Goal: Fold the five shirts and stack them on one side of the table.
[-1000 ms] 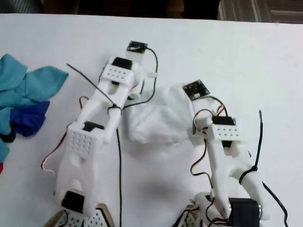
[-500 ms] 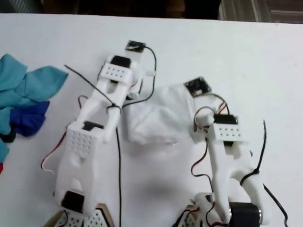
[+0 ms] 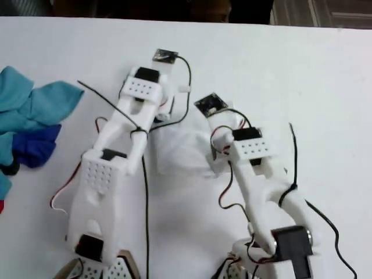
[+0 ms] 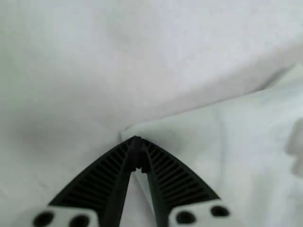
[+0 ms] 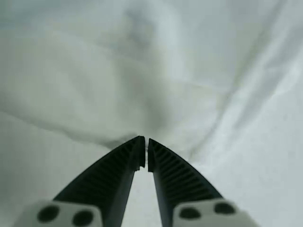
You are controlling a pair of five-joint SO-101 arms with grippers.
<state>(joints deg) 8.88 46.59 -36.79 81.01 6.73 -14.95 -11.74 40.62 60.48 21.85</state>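
We note the white shirt (image 3: 180, 148) lying folded into a rough square on the white table (image 3: 302, 64), between the two arms and roughly mid-table. The left arm (image 3: 125, 125) stretches over the shirt's left edge, and the right arm (image 3: 256, 174) leans in over its right part. From the left wrist view we record the left gripper (image 4: 137, 144) with its fingers drawn together, tips meeting on a corner of the shirt's edge and nipping the cloth there. From the right wrist view we record the right gripper (image 5: 144, 144) likewise closed, a hairline slit between the tips, holding nothing, just over the same shirt. Well apart from this, at the table's left edge, we see a loose heap with a teal shirt (image 3: 35, 104) uppermost and a dark blue shirt (image 3: 38, 145) just below it, touching. Small bits of black and red cloth show at the border beneath them.
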